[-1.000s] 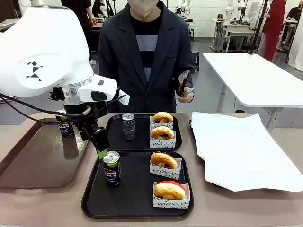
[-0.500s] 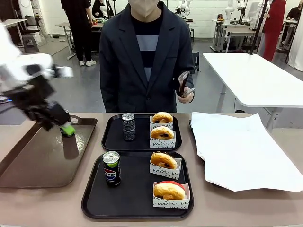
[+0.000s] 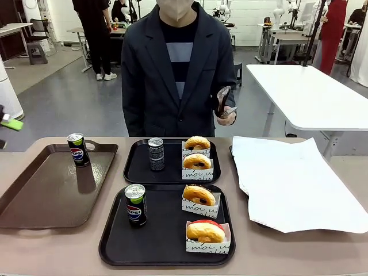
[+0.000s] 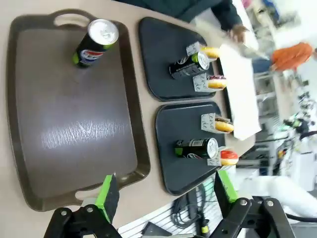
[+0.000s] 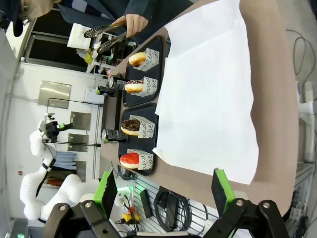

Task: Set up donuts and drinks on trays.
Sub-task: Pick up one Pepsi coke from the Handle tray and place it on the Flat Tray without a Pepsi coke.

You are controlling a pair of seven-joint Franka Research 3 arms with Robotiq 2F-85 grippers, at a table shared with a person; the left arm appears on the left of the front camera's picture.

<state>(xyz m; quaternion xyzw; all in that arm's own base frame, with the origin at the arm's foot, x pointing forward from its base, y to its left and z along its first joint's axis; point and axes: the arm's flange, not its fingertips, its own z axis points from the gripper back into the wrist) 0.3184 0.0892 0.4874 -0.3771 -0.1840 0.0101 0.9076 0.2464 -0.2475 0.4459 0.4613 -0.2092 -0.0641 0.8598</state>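
Two black trays lie mid-table. The far tray (image 3: 138,168) carries a dark patterned can (image 3: 156,153) and two boxed golden donuts (image 3: 197,143) (image 3: 197,162). On the near tray (image 3: 167,241) stand a Pepsi can (image 3: 135,204), a brown-filled donut (image 3: 199,195) and a red-topped donut (image 3: 205,232). One of my left gripper's green pads (image 3: 11,124) peeks in at the far left edge, well away from the trays. In the left wrist view, my left gripper (image 4: 167,189) is open and holds nothing, high above the table. My right gripper (image 5: 163,189) is open too, off the table's end.
A long brown tray with handles (image 3: 34,201) lies at the left, with another Pepsi can (image 3: 77,149) at its far end. A large white paper sheet (image 3: 293,184) covers the right side. The person stands across the table holding tongs (image 3: 222,100).
My left arm has pulled away from just above the near tray's Pepsi can, swinging left and up to the picture's edge. The can stays standing on the tray.
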